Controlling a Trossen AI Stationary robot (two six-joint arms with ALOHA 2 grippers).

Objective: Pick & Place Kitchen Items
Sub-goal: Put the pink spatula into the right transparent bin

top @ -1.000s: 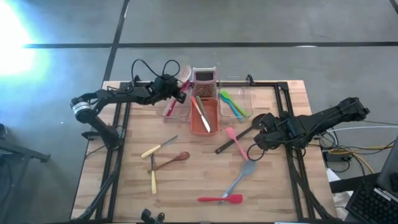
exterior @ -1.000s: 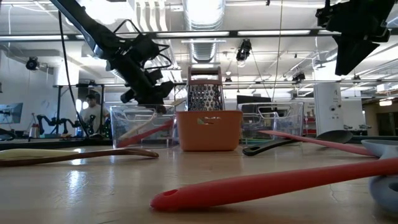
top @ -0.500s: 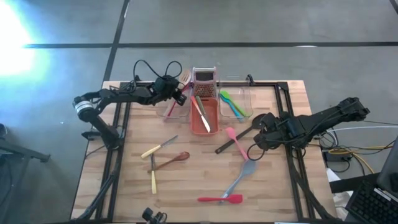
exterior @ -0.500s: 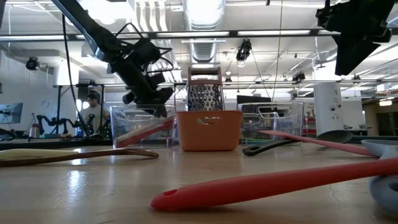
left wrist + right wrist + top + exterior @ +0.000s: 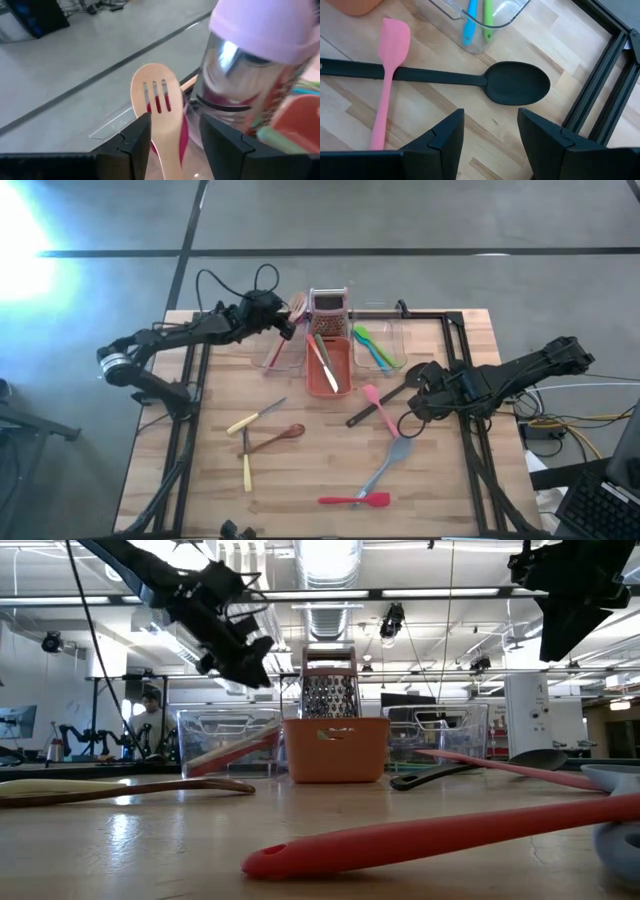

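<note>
My left gripper (image 5: 288, 323) (image 5: 245, 645) hangs open above the left clear tub (image 5: 283, 356). A wooden slotted fork (image 5: 155, 97) (image 5: 298, 305) leans in that tub, head up, beside a red utensil (image 5: 240, 752). In the left wrist view the fork shows just beyond and between my fingers. My right gripper (image 5: 410, 418) (image 5: 490, 145) waits open above a black spoon (image 5: 517, 89) (image 5: 385, 397) and a pink spatula (image 5: 390, 65) lying crossed on the table. Yellow-handled knives (image 5: 255, 417), a wooden spoon (image 5: 276, 438), a grey spatula (image 5: 386, 468) and a red spatula (image 5: 355, 500) lie loose on the wood.
An orange tub (image 5: 328, 378) holds two utensils, with a metal grater (image 5: 328, 308) behind it. Beside it stands the right clear tub (image 5: 380, 348) with green and blue utensils (image 5: 477, 20). Black frame rails (image 5: 462, 380) run along the table's left and right sides.
My left gripper has risen away from the left clear tub. The wooden fork stays leaning in the tub.
</note>
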